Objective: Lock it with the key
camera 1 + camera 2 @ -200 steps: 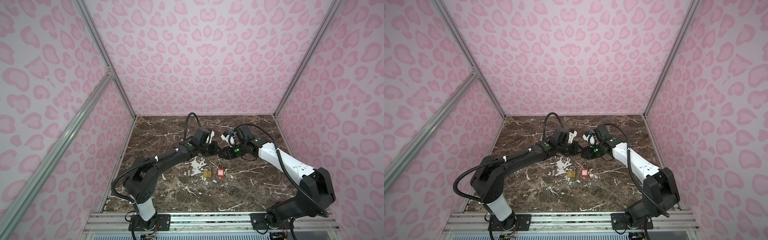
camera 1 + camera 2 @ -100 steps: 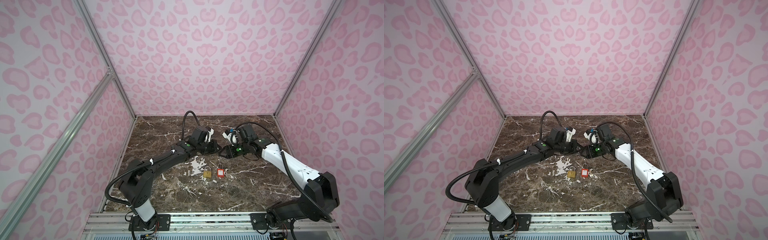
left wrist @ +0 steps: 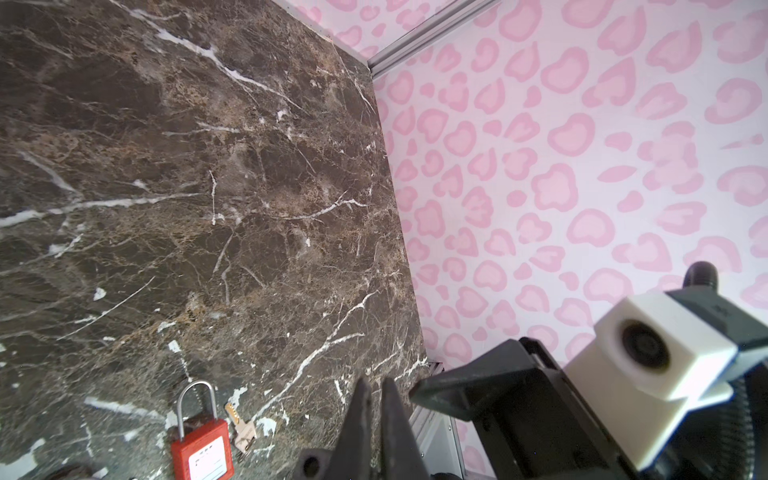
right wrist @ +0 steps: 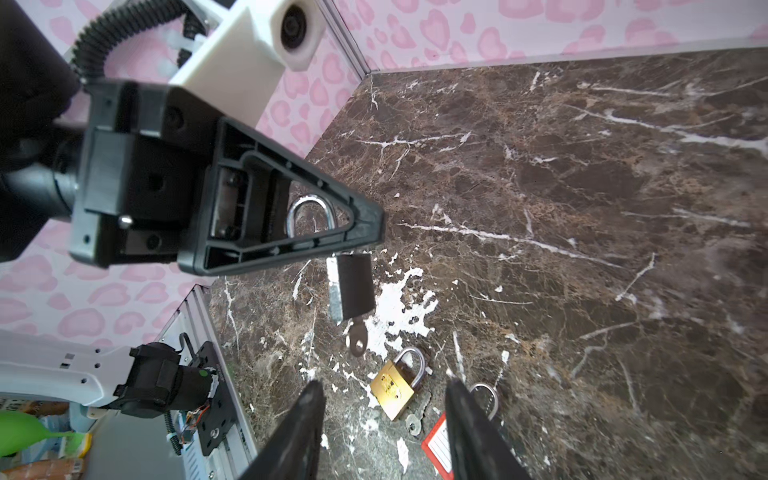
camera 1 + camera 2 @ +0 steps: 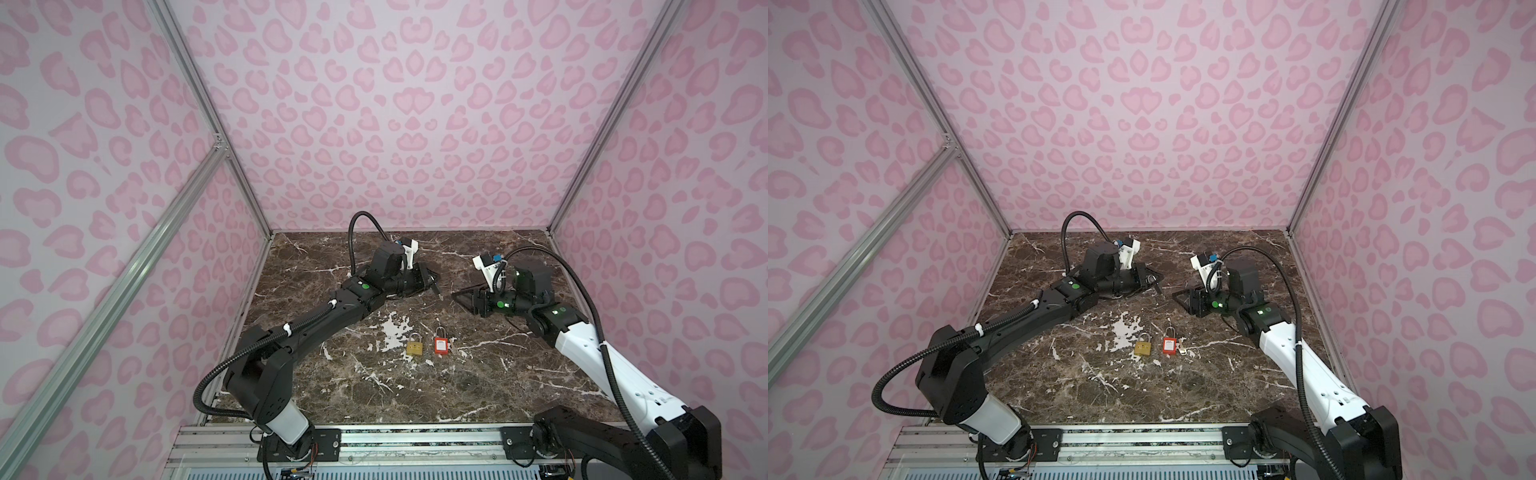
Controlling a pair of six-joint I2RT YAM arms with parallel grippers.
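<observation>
My left gripper point(image 5: 430, 279) is shut on a black padlock point(image 4: 353, 286) and holds it above the marble floor. In the right wrist view its silver shackle point(image 4: 309, 216) shows through the left finger's frame. The black body hangs below that, with a key point(image 4: 356, 343) sticking out of its base. In the left wrist view the two fingertips point(image 3: 365, 395) stand almost together and the padlock is hidden. My right gripper point(image 5: 459, 296) faces the left one across a gap, open and empty, with its fingers point(image 4: 311, 399) spread wide.
A brass padlock point(image 5: 414, 345) and a red padlock point(image 5: 441, 343) lie side by side on the marble floor point(image 5: 478, 374), nearer the front. A loose key point(image 3: 241, 428) lies beside the red one, and another key point(image 4: 413, 422) lies by the brass one. Pink patterned walls close three sides.
My right gripper has opened and drawn back to the right, away from the left gripper. The left gripper still holds the black padlock and has risen a little.
</observation>
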